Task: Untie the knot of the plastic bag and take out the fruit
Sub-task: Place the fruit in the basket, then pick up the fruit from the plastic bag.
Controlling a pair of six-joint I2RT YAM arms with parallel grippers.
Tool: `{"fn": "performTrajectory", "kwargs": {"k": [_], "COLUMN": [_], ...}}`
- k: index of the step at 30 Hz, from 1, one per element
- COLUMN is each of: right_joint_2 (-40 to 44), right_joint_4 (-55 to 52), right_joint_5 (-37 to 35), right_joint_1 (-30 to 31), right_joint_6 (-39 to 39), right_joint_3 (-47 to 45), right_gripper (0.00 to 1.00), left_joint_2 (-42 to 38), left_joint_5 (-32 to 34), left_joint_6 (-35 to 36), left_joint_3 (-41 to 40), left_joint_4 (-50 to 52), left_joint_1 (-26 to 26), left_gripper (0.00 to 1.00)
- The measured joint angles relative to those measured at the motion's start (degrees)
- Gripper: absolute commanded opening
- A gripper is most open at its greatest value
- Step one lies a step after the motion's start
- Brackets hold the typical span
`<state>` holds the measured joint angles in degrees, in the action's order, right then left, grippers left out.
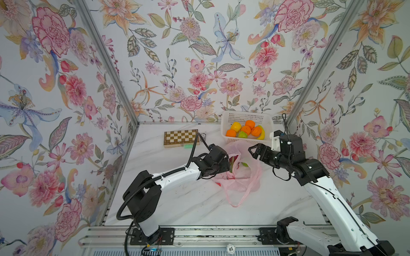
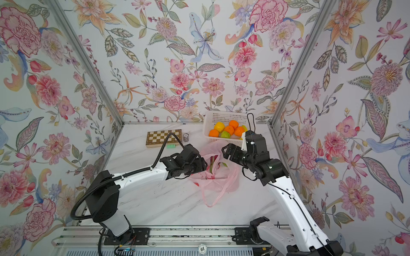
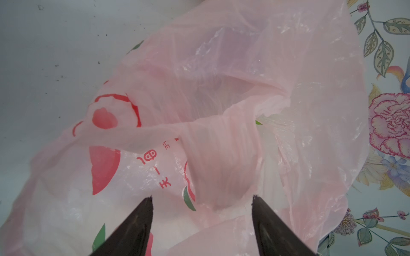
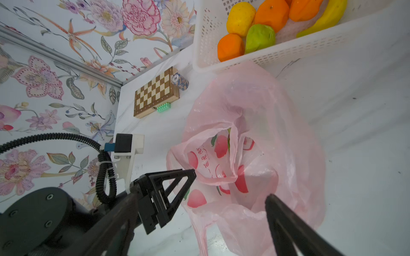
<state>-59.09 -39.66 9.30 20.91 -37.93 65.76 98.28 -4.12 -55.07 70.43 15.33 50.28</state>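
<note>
Thin, crinkled pink plastic bag (image 1: pixel 244 182) — mouth gaping.

A white perforated plastic basket (image 1: pixel 244 116) stands at the far right of the white marble-look tabletop (image 1: pixel 177 199) — a yellow toy banana (image 1: pixel 262 133) lies against its right wall. To its left lies a folded wooden chessboard box (image 1: pixel 180 137), with a small green studded block (image 1: pixel 188 146) just beside its near edge and a stack of blue-and-white chips (image 4: pixel 180 81) at its right end. Floral wallpaper (image 1: pixel 188 66) covers the walls.

Plastic bag (image 4: pixel 288 133) translucent pink, red and green print. Basket (image 1: pixel 244 116) white, perforated. Chessboard (image 1: pixel 180 137) brown-cream checks. Desk (image 1: pixel 177 199) white marble. Walls (image 1: pixel 199 44) floral.
</note>
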Motion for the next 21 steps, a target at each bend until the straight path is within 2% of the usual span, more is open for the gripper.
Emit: {"fn": "performTrajectory", "kwargs": {"k": [3,7,8,10,15,19,21], "right_joint_2": [0.90,1.86,2.16,3.06,6.82,7.15,6.08], "right_joint_4": [-0.39,-0.37,-0.09,1.62,11.10,20.35,24.70], "right_joint_5": [-0.90,-1.42,-1.33,-0.72,2.54,5.99,7.98], "right_joint_1": [1.07,1.53,1.53,1.53,1.53,2.14,2.86], "right_joint_6": [-1.09,-1.53,-1.22,0.48,7.23,11.63,13.14], "right_joint_3": [-2.10,-4.92,-5.79,-8.00,-17.33,-23.41,-24.48], "right_gripper": [0.92,0.89,0.89,0.87,0.86,0.95,0.96], "left_joint_2": [2.71,6.58,7.13,7.26,6.69,4.55,4.02], "left_joint_5": [-0.98,-3.26,-3.69,-4.66,-5.77,-7.45,-8.50], "left_joint_6": [-0.11,-0.92,-1.38,-2.34,-4.26,-7.26,-9.29], "left_joint_3": [0.59,2.60,3.15,3.76,6.80,7.23,7.23], "left_joint_4": [-2.84,-6.51,-7.04,-8.20,-10.93,-13.81,-16.11], "left_joint_1": [-0.02,-0.48,-0.61,-1.11,-2.95,-4.37,-4.98], "left_gripper": [0.65,0.30,0.23,0.16,0.15,0.16,0.16]}}
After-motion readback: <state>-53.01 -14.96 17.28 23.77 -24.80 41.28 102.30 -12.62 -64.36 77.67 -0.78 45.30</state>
